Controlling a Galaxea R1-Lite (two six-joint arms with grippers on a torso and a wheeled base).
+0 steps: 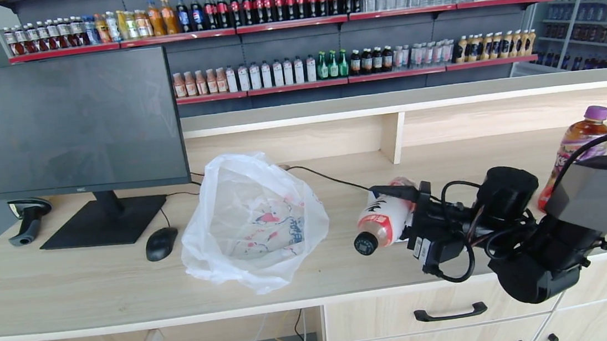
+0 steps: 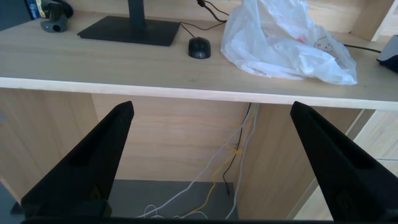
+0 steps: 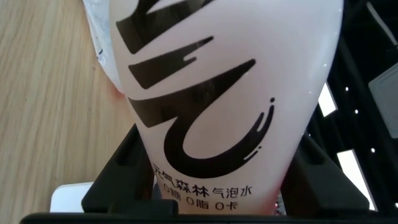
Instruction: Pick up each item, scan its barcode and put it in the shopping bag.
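A pale pink drink bottle (image 1: 383, 217) with a black cap hangs on its side just above the counter, cap toward me, and my right gripper (image 1: 409, 211) is shut on its body. Up close the bottle (image 3: 217, 106) sits between the black fingers (image 3: 118, 174). The white plastic shopping bag (image 1: 252, 220) stands open on the counter to the bottle's left, also seen as the bag (image 2: 286, 40). A barcode scanner (image 1: 28, 219) rests at the far left beside the monitor. My left gripper (image 2: 211, 162) is open in front of the counter's front edge, holding nothing.
A monitor (image 1: 73, 126) on a black stand and a black mouse (image 1: 161, 243) sit left of the bag. A purple-capped tea bottle (image 1: 577, 152) stands at the right. A cable (image 1: 326, 178) runs across the counter behind the bag. Drawers (image 1: 451, 312) lie under the counter.
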